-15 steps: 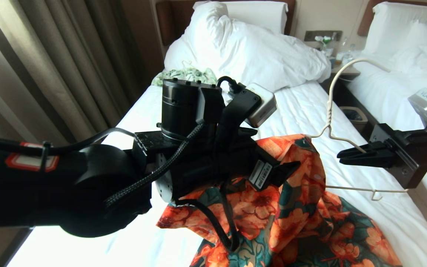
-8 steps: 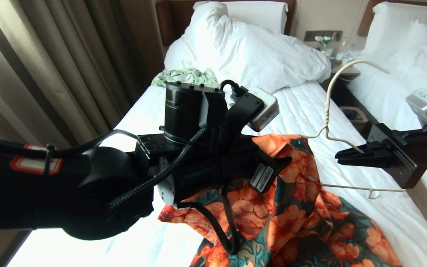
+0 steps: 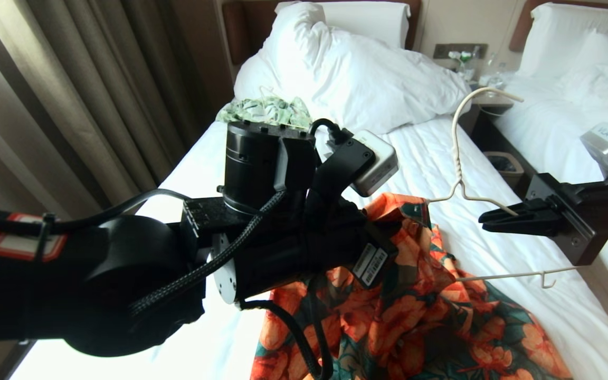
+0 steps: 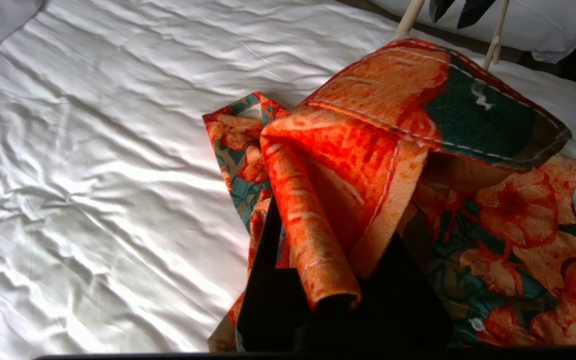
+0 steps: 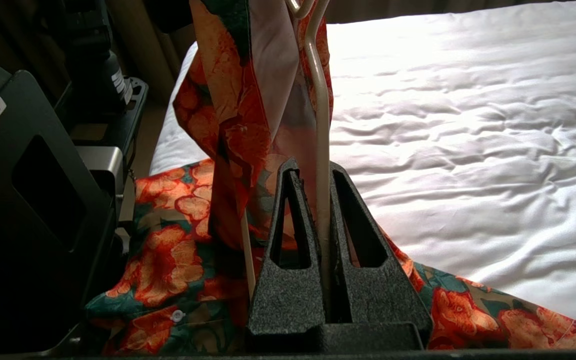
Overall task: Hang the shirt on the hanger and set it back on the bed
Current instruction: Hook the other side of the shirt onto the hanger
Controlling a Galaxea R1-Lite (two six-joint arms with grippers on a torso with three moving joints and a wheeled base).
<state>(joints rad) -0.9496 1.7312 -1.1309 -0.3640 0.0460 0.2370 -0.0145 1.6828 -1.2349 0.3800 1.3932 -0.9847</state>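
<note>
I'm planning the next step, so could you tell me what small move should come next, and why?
Probably the left pincer, shut on a fold of the shirt, should draw it toward the free shoulder of the hanger, which the right pincer holds above the bed; only one shoulder looks covered.

The bed carried a duvet; in front of it lay the shirt and a pale garment.
</note>
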